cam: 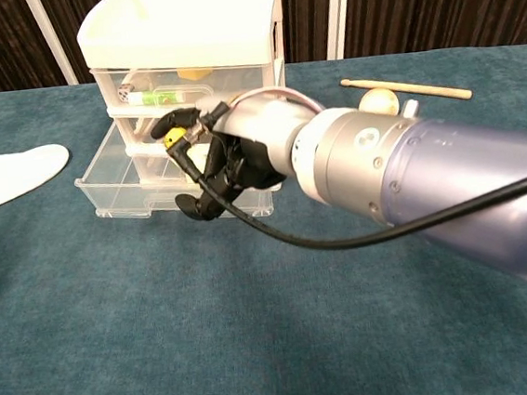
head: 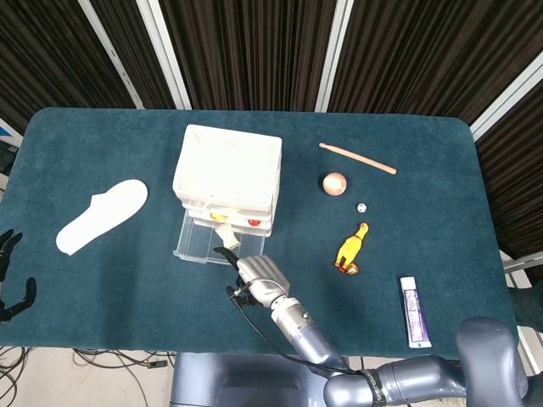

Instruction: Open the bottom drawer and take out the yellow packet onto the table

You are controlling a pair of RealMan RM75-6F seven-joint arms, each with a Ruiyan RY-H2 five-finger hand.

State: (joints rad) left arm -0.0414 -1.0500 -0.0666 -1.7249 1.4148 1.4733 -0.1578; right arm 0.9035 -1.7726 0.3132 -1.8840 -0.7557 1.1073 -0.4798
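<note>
I am holding the right hand (head: 259, 275) at the open bottom drawer (head: 197, 242) of the white drawer unit (head: 227, 174), which is sitting toward the table's (head: 102, 297) far-left area. The chest view is showing its fingers (cam: 199, 204) apart near something yellow just above the drawer; the head view is showing only a pale strip there. My left hand (head: 10, 275) is resting at the left edge, fingers apart, visible in the head view alone.
</note>
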